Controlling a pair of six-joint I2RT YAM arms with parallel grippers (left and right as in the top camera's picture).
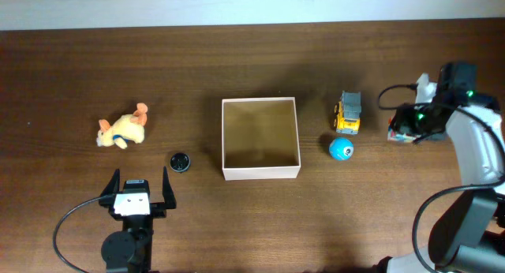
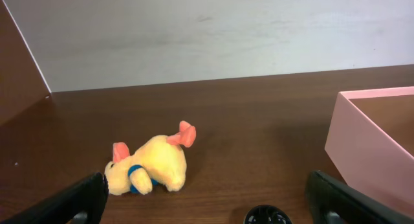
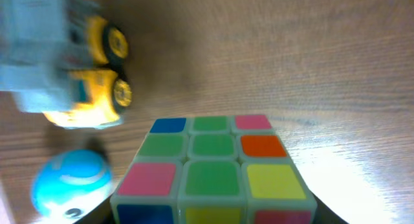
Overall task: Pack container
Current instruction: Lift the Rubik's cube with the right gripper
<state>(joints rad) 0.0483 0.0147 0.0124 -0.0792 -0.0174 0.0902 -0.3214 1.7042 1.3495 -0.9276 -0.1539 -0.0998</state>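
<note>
The container [image 1: 260, 172], a square open box with pink walls and tan inside, sits mid-table; its corner shows in the left wrist view [image 2: 369, 140]. My right gripper [image 1: 404, 129] at the far right is shut on a puzzle cube [image 3: 210, 172], held between its fingers. A yellow toy truck [image 1: 347, 113] and a blue ball [image 1: 341, 149] lie between the cube and the container; both show in the right wrist view, truck [image 3: 77, 75] and ball [image 3: 70, 182]. My left gripper [image 1: 142, 186] is open, near a yellow plush toy [image 2: 150, 167] and a small black round object [image 2: 266, 216].
The plush toy [image 1: 122, 129] lies at the left of the table and the black round object [image 1: 180, 162] sits between it and the container. A white wall runs behind the table's far edge.
</note>
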